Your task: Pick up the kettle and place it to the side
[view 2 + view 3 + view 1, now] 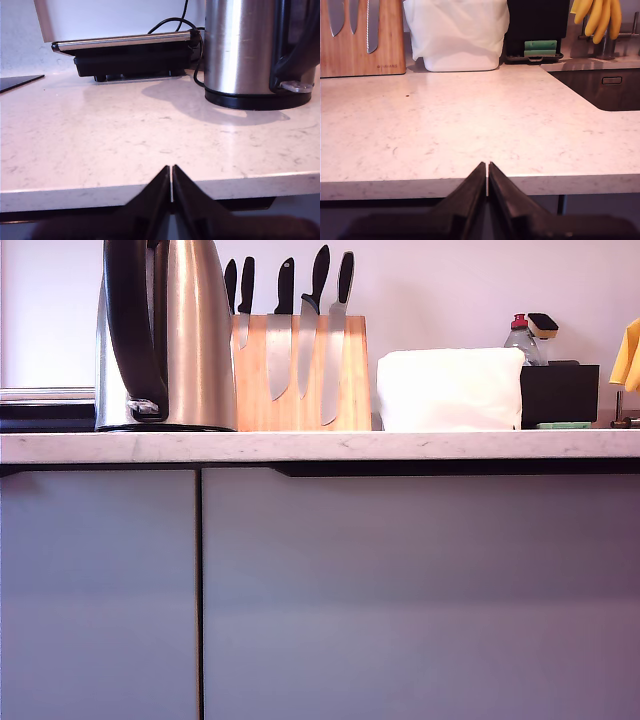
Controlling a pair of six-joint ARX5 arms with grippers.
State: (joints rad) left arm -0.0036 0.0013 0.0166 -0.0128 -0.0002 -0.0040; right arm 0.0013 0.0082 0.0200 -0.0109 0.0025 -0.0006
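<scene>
Kettle [168, 335] stood upright on the bench [320, 446], set well back from its front edge and toward the exterior view's left end, untouched by either arm. Its black loop handle [135, 325] faced the front edge, which in my judgement left it open to a frontal approach. Immediately beside it, on the exterior view's right and further back, stood the knife block [300, 375] with blades hanging down its face; that crowding likely limits which way the kettle can be carried aside. A white wrapped bundle [450, 388] sat beyond the block, well apart from the kettle.

My first claw [171, 187] was held below and outside the bench's front edge, its tips pressed together and empty, with the kettle ahead and offset from its line. A flat black appliance [127, 52] with a cord lay at the back edge, near the kettle base.

My second claw [486, 182] was likewise drawn together, empty, off the front edge, facing open bench between the block and the sink [605, 90].

Assessment: no grasp begun; the first claw must part before reaching the handle.
</scene>
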